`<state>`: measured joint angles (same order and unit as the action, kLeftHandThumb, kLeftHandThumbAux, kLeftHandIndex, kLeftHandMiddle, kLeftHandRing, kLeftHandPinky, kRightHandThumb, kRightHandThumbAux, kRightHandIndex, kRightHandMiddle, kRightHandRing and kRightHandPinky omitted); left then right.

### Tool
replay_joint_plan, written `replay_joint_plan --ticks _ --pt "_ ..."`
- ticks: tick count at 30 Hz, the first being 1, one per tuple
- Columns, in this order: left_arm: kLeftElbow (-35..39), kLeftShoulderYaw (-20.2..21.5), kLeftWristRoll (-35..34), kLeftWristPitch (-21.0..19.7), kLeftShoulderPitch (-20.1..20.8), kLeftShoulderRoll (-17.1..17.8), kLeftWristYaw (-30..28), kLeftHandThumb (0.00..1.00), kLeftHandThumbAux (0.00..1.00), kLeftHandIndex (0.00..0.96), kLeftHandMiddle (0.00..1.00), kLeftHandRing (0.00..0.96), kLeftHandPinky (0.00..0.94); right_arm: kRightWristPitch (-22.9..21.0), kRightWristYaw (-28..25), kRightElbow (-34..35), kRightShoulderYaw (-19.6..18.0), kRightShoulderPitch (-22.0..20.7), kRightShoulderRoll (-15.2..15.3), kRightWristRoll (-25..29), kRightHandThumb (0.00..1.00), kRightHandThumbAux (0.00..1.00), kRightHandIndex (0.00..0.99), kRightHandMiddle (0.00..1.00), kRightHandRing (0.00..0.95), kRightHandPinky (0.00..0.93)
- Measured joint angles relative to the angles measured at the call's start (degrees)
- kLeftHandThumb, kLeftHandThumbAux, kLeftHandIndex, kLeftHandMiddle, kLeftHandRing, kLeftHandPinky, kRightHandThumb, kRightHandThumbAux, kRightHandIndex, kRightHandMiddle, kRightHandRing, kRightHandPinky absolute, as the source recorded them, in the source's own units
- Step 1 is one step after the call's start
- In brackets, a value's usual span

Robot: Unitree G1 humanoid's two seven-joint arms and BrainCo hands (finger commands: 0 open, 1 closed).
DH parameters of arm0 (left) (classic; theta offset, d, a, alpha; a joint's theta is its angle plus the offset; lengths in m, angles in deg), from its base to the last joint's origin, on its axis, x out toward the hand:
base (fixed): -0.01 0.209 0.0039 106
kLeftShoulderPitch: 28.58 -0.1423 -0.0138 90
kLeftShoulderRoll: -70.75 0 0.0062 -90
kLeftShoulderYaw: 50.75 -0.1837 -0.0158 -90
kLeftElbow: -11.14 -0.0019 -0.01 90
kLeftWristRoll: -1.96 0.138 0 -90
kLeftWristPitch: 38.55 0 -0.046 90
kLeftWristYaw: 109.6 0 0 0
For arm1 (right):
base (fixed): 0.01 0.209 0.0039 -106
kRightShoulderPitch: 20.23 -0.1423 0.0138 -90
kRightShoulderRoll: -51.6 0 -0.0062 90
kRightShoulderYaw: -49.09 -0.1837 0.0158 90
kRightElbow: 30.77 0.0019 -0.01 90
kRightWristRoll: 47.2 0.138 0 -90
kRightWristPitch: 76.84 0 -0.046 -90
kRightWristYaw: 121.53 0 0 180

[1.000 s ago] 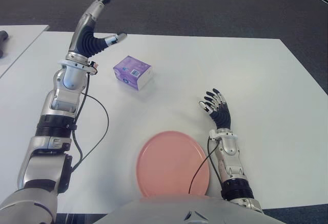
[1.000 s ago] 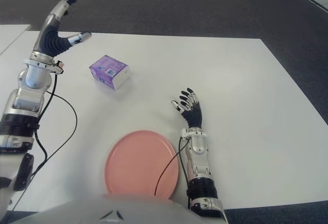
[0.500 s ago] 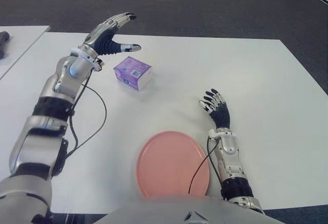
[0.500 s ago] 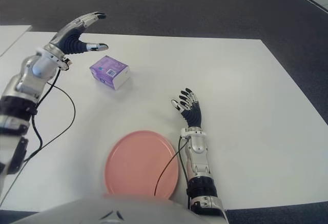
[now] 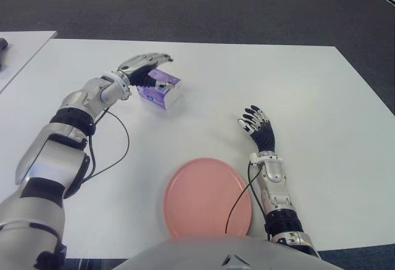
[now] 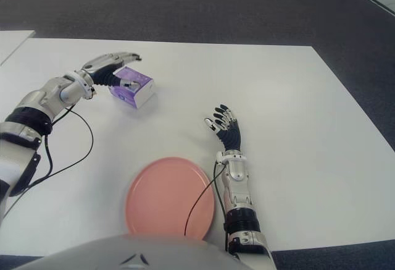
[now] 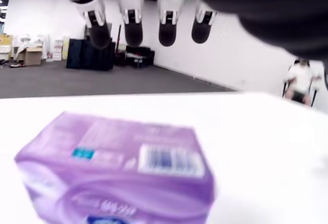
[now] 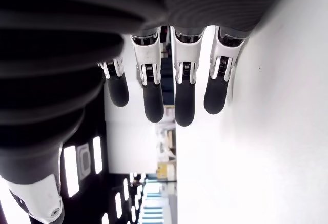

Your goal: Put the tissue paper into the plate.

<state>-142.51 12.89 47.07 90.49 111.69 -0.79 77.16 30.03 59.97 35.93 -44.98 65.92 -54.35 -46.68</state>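
Observation:
A purple tissue pack point(image 5: 165, 92) lies on the white table point(image 5: 278, 78), far and left of a pink plate point(image 5: 207, 197) that sits at the near edge. My left hand point(image 5: 148, 66) hovers right over the pack, fingers reaching past its far edge and thumb by its near side. In the left wrist view the fingertips point(image 7: 133, 26) stand apart above the pack point(image 7: 118, 167), with nothing clasped. My right hand point(image 5: 256, 125) shows just right of the plate, fingers point(image 8: 154, 96) straight and spread, holding nothing.
A black cable point(image 5: 117, 152) loops over the table from my left arm. A second white table point(image 5: 18, 50) stands at the far left with a dark object point(image 5: 2, 44) on it. Dark carpet runs beyond the far edge. A seated person point(image 7: 302, 78) shows far off.
My left hand has swung down from high above the table and to the right, ending over the tissue pack. The pack, plate and right hand have not moved.

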Motion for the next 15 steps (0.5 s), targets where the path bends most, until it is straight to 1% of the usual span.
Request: replay_joint_plan --ticks 3,8,11,15 --pt "-2.9 -3.0 3.1 -0.8 1.7 0.0 3.4 0.348 0.155 0.000 0.000 0.000 0.000 0.1 0.0 -0.6 -0.1 -0.5 0.0 0.0 0.363 0.687 0.184 0.250 0.259 0.267" --pt "-6.1 -7.0 6.3 -2.2 3.9 -0.1 8.7 0.386 0.146 0.000 0.000 0.000 0.000 0.7 0.0 -1.5 -0.1 -1.2 0.0 0.0 0.371 0.679 0.197 0.257 0.267 0.280" --pt "-7.2 -9.9 8.9 -3.4 4.7 -0.3 11.5 0.402 0.143 0.000 0.000 0.000 0.000 0.9 0.0 -1.9 -0.1 -1.4 0.0 0.0 0.377 0.679 0.204 0.266 0.275 0.289" --pt "-8.5 -12.6 10.7 -4.8 5.2 -1.0 13.8 0.427 0.143 0.000 0.000 0.000 0.000 1.3 0.0 -2.4 -0.1 -1.6 0.0 0.0 0.377 0.681 0.206 0.268 0.278 0.287"
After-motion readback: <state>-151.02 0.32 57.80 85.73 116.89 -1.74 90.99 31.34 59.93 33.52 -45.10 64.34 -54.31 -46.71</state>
